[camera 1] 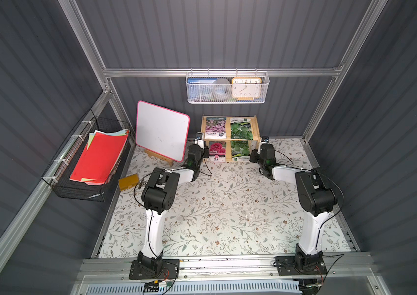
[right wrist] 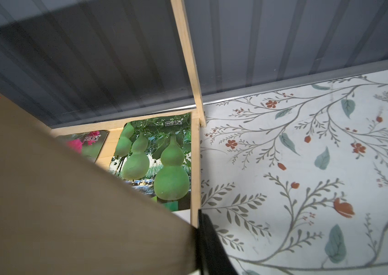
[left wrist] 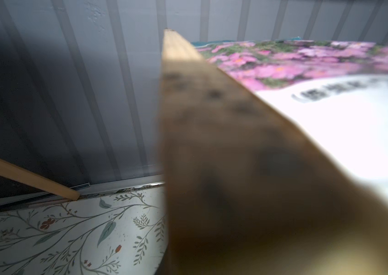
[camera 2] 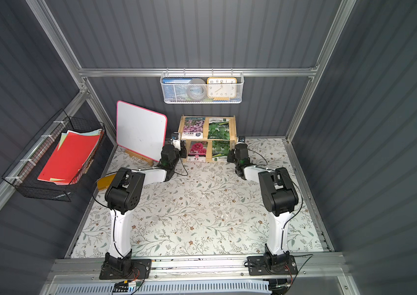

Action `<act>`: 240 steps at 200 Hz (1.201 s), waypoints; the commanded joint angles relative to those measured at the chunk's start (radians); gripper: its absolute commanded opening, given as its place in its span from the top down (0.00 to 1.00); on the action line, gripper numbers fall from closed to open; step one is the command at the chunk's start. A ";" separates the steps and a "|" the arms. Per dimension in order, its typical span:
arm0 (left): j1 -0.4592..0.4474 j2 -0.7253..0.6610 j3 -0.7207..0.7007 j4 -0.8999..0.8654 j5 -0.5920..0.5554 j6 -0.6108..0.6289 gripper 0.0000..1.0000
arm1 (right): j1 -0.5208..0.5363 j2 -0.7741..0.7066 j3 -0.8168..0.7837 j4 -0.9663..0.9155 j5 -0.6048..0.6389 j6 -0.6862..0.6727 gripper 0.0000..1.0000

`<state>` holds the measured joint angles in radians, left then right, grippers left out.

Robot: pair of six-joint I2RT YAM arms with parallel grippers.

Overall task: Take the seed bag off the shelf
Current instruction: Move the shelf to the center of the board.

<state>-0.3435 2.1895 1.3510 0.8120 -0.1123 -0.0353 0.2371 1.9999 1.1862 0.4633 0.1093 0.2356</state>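
The light wooden shelf (camera 1: 255,127) stands against the back wall with several seed bags on its two tiers. A pink-flower seed bag (camera 1: 215,127) and a green one (camera 1: 240,127) lie on top, and two more lie below. My left gripper (camera 1: 201,140) is at the shelf's left side rail (left wrist: 212,119). That rail runs between its jaws and hides its fingers. The pink-flower bag (left wrist: 307,64) lies just beyond the rail. My right gripper (camera 1: 262,141) is shut on the right side board (right wrist: 45,190), with one black finger (right wrist: 208,247) pressed against it. The gourd bag (right wrist: 164,162) lies below.
A pink-edged whiteboard (camera 1: 162,130) leans on an easel left of the shelf, close to my left arm. A white wire basket (camera 1: 227,99) with a clock hangs above. A black wire basket (camera 1: 79,189) of red paper hangs on the left wall, and a yellow box (camera 1: 128,181) lies below it.
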 commanded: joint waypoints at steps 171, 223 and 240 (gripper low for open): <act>-0.166 -0.371 -0.539 0.036 -0.058 -0.189 1.00 | 0.165 -0.351 -0.369 -0.190 0.077 0.144 1.00; -0.264 -0.467 -0.661 0.010 -0.157 -0.230 1.00 | 0.234 -0.441 -0.518 -0.182 0.106 0.191 1.00; -0.282 -0.495 -0.697 0.003 -0.183 -0.250 1.00 | 0.253 -0.445 -0.550 -0.171 0.125 0.203 1.00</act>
<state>-0.5522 1.7184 0.7124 0.9020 -0.4046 -0.1310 0.4252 1.5375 0.6926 0.3836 0.3195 0.4026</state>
